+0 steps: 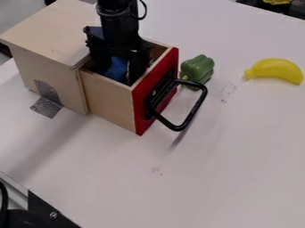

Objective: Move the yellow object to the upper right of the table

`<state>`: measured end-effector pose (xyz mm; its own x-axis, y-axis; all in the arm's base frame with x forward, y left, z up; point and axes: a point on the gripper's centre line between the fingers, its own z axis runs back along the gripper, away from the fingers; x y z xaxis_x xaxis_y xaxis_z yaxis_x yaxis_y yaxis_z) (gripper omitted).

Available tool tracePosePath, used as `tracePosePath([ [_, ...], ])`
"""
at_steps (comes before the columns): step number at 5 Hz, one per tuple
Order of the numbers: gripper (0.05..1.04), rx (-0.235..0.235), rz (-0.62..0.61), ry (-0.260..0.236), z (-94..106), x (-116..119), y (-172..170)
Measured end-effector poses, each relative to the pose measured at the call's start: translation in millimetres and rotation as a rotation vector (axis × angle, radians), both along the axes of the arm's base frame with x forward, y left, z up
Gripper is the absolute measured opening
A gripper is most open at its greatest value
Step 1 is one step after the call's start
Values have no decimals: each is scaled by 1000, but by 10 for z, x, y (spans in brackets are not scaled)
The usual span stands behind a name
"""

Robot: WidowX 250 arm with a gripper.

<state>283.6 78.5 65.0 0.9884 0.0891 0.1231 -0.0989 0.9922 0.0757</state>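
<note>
The banana (277, 70) lies on the table (226, 156) well to the right of the hand (118, 75), roughly level with it in the view, its long axis running mostly left to right. The hand is down in the open drawer (109, 98) by something blue (117, 68); I cannot tell how far open it is or whether it holds anything. The coming move probably needs a lift clear of the red front (140, 111), then a rightward crossing above the green pepper (198, 69) (it sits squarely between), gripping across the banana's width.
</note>
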Motion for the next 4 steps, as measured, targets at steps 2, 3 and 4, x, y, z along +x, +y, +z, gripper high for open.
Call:
tracePosePath([
  [2,393,-3,-4,8,-4,7,-53],
  [3,196,-17,-15,-22,136,64,-123],
  [4,160,-15,-32,-93,483,177,-197],
])
